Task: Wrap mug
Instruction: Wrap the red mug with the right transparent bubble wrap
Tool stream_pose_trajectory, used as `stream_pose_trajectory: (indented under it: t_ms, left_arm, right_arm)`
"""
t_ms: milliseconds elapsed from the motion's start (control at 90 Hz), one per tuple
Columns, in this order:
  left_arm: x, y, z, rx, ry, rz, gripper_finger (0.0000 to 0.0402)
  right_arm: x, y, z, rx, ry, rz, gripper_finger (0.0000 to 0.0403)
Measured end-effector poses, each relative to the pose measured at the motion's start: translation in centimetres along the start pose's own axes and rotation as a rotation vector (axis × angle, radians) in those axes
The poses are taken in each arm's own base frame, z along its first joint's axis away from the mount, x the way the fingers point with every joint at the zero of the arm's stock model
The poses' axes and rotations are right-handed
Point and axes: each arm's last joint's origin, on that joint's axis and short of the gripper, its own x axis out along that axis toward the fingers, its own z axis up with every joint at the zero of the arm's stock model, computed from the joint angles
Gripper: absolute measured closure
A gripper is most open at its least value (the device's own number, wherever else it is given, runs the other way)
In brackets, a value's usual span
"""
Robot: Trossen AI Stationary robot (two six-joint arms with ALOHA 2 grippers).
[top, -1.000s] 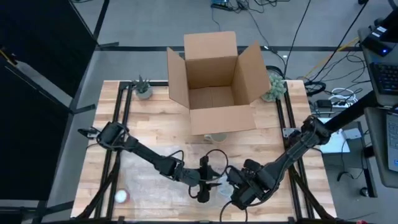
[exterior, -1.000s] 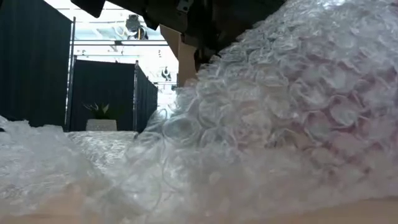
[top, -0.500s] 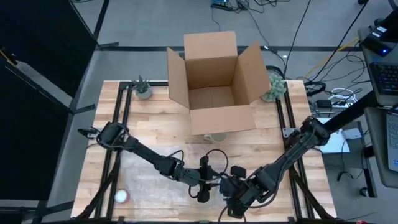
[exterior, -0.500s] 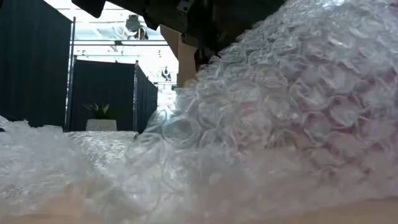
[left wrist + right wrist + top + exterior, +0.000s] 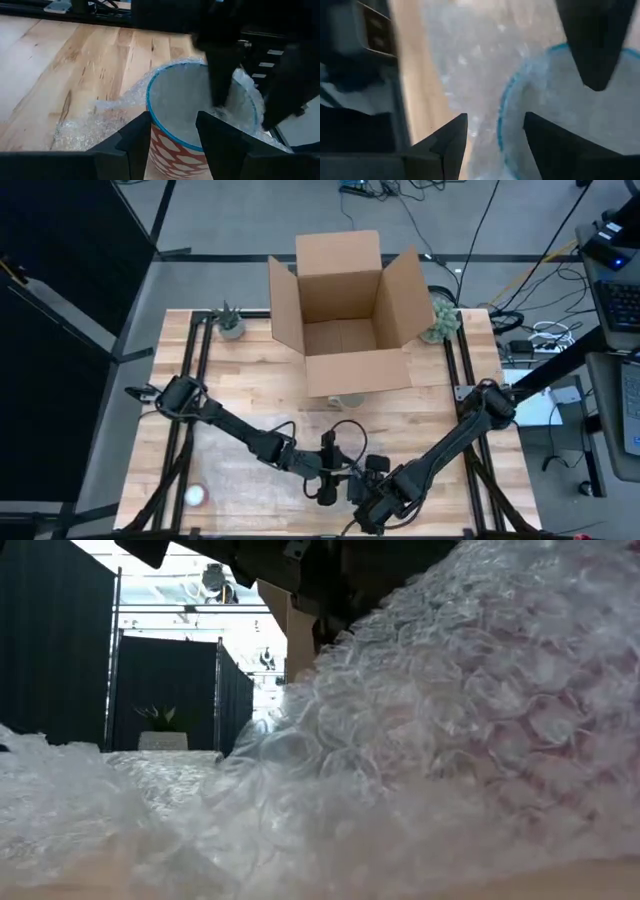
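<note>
The mug stands upright on the bench in bubble wrap, its blue rim between the parted fingers of the left end effector — the right end effector, also open, hangs just above the rim.

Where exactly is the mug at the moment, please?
In the high view, the mug stands at the table's near edge, centre, on bubble wrap, between the left gripper and right gripper.
</note>
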Motion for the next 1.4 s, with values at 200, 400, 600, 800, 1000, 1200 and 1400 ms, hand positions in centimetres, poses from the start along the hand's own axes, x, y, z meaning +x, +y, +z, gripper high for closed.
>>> stream_pose_trajectory:
  t_ms: [200, 400, 600, 800, 1000, 1200, 1400]
  left_arm:
    - [0.0, 0.0, 0.1, -0.003, -0.007, -0.002, 0.0251]
    - [-0.5, -0.3, 0.7, 0.001, -0.009, -0.008, 0.0251]
    - [-3.2, -1.5, 3.0, 0.016, -0.005, -0.042, 0.0251]
    - [-6.4, -1.4, 2.5, 0.058, 0.243, 0.047, 0.0251]
    - [-7.8, 0.0, -0.2, 0.084, 0.547, 0.187, 0.0251]
    - [-7.6, 0.0, -0.5, 0.078, 0.556, 0.195, 0.0251]
    - [-7.6, 0.0, -0.6, 0.083, 0.562, 0.2, 0.0251]
  right_arm:
    - [1.1, 0.0, -0.2, -0.072, 0.025, -0.033, 0.026]
    - [0.8, -0.4, -0.7, -0.164, 0.125, -0.017, 0.037]
    - [-0.1, -0.9, -2.1, -0.195, 0.25, -0.058, 0.0389]
    - [-0.7, -0.8, -3.2, -0.225, 0.32, -0.059, 0.0396]
    - [-0.8, -0.4, -3.6, -0.176, 0.318, -0.066, 0.0359]
    - [-1.0, -0.2, -3.9, -0.128, 0.313, -0.07, 0.0301]
    - [-1.7, -0.3, -3.8, -0.086, 0.302, -0.055, 0.0243]
